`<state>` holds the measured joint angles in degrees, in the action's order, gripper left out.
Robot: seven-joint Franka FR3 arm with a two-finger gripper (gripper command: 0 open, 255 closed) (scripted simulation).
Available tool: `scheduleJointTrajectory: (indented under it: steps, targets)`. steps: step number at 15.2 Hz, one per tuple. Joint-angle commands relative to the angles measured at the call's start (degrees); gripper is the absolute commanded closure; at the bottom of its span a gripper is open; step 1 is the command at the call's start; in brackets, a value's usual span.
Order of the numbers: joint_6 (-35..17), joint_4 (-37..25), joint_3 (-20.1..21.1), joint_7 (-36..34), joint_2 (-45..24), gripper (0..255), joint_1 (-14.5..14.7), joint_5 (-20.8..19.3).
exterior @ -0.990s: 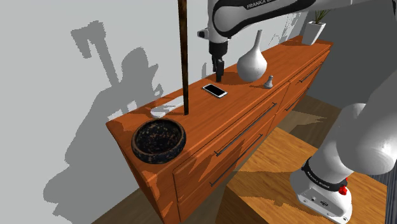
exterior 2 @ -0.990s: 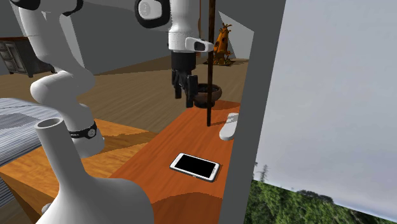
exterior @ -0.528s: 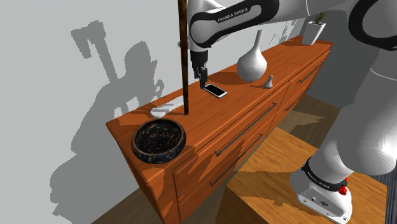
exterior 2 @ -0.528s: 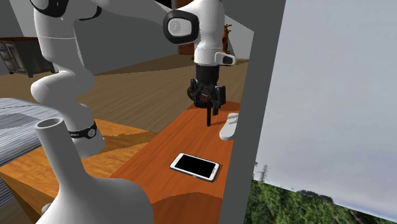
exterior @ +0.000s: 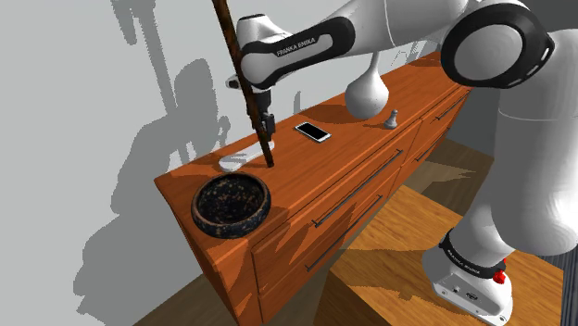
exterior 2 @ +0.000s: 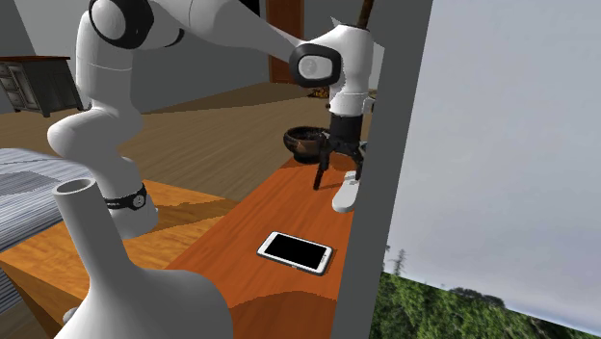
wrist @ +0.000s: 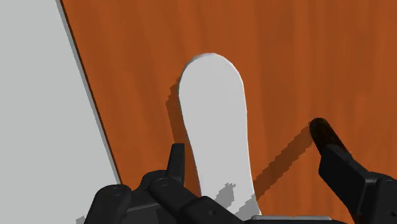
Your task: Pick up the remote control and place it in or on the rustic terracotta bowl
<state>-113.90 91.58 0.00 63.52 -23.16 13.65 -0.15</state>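
The remote control [exterior: 235, 160] is a plain white oblong lying on the orange wood dresser top [exterior: 320, 159] close to the wall. My gripper [exterior: 266, 123] hangs open just above it. In the wrist view the remote [wrist: 216, 127] runs lengthwise between the two fingers of the gripper [wrist: 251, 149], nearer one finger, and neither finger clasps it. The second exterior view shows the gripper [exterior 2: 339, 176] spread over the remote [exterior 2: 347, 192]. The bowl [exterior: 198, 206] is dark and speckled with a brown rim, at the dresser's near end; it also appears behind the arm as the bowl [exterior 2: 304, 143].
A thin dark pole [exterior: 246, 83] stands leaning right beside the gripper. A white-framed phone [exterior: 313, 131] [exterior 2: 295, 251], a white vase [exterior: 368, 91] and a small grey figure [exterior: 392, 118] lie further along the dresser. The grey wall [exterior: 74, 111] runs behind the remote.
The gripper moved along the dresser from near the phone to above the remote and came lower. The dark pole, upright before, now leans.
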Motion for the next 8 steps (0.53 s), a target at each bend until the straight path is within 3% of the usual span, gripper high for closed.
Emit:
scheduleJointTrajectory:
  steps: [1, 4, 8]
  targets:
    - [-0.2, -2.9, 1.0, 2.5, -3.1, 0, 0.4, 0.1]
    - [0.3, -7.8, 2.4, 5.4, -7.6, 0, 1.2, -0.1]
    - [-2.3, -6.2, 2.4, 5.3, -8.5, 0, 1.3, -0.2]
